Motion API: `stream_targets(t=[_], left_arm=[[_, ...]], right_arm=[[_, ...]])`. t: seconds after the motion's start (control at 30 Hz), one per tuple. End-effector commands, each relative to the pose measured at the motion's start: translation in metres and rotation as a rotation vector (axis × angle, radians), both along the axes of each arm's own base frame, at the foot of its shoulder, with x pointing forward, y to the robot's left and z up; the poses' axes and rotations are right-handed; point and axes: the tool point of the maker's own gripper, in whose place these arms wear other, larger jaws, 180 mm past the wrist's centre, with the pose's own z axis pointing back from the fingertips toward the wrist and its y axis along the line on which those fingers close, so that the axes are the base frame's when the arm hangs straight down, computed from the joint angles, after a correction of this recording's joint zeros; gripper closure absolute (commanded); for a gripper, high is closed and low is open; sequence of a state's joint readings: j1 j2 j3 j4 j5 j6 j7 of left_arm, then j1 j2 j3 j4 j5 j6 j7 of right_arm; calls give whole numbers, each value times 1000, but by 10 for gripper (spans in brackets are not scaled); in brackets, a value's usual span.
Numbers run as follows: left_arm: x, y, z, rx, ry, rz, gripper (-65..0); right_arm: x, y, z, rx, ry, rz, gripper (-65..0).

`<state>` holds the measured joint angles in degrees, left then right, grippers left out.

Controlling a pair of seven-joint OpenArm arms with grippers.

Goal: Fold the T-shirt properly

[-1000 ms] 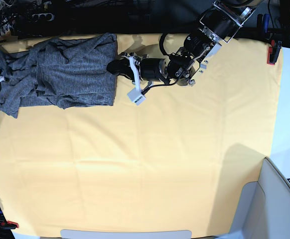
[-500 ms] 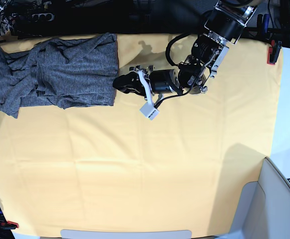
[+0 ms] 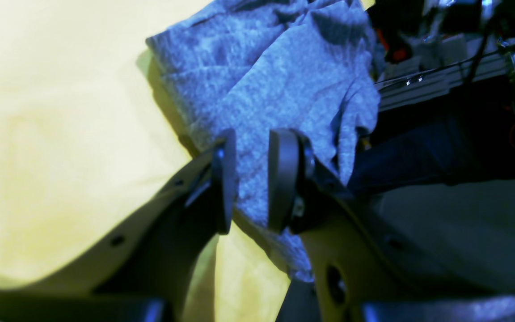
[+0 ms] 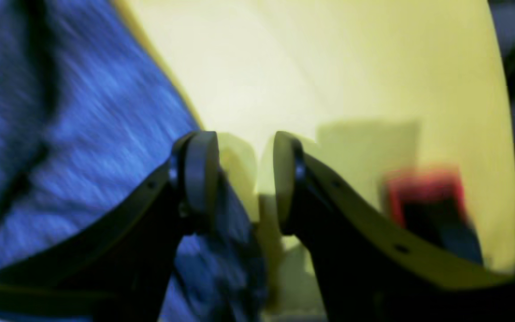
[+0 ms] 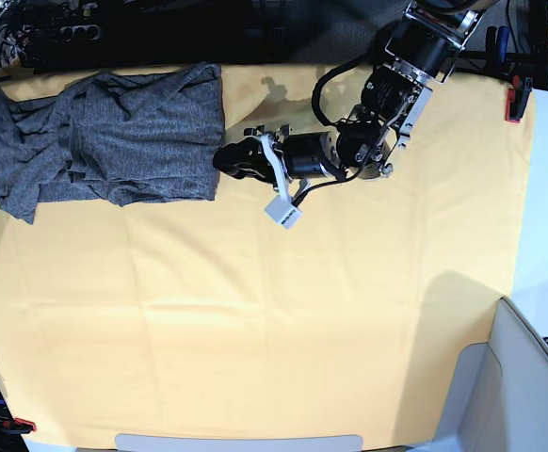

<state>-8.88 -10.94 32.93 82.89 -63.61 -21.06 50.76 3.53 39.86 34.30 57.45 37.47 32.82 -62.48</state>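
Covering the whole table is one yellow cloth [image 5: 255, 320], and one grey T-shirt [image 5: 104, 137] lies bunched in its far corner on the right arm's side. Just beside the shirt's edge hangs the left gripper [image 5: 229, 158], its fingers a little apart with nothing between them. A white bracket is fixed to that arm's wrist. The right gripper [image 4: 245, 179] is also parted and empty beside the shirt. Two red clamps grip the cloth's edges.

No readable text anywhere, white bracket [image 5: 284, 212] on left arm's wrist illegible
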Motion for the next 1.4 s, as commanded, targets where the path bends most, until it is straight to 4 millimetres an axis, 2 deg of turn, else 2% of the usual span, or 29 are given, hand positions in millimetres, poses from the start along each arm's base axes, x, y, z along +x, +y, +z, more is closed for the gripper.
stream_targets(t=[0.0, 0.13, 0.4, 0.5, 0.57, 0.73, 1.07, 1.23, 1.37], left_arm=[[9, -4, 17, -46, -41, 5, -129], [9, -4, 16, -45, -38, 6, -129], [9, -4, 16, -44, -37, 6, -129], [9, -4, 16, -44, -37, 6, -129], [9, -4, 16, -44, -37, 6, -129], [9, -3, 15, -42, -35, 7, -129], [9, 4, 11, -24, -36, 9, -129], [9, 5, 11, -22, -36, 9, -129], [9, 4, 10, -21, -33, 7, -129]], right_arm=[[15, -1, 13, -22, -44, 34, -211], [21, 17, 2, -6, -36, 78, -211], [26, 21, 7, -8, -56, 134, -211], [23, 10, 14, -9, -86, 89, -211], [13, 0, 17, -11, -97, 50, -211], [-2, -21, 40, -69, -150, -2, -211], [-2, -8, 34, -46, -173, -4, -213], [3, -2, 39, 0, -203, 0, -217], [11, 4, 46, 41, -220, 8, -249]])
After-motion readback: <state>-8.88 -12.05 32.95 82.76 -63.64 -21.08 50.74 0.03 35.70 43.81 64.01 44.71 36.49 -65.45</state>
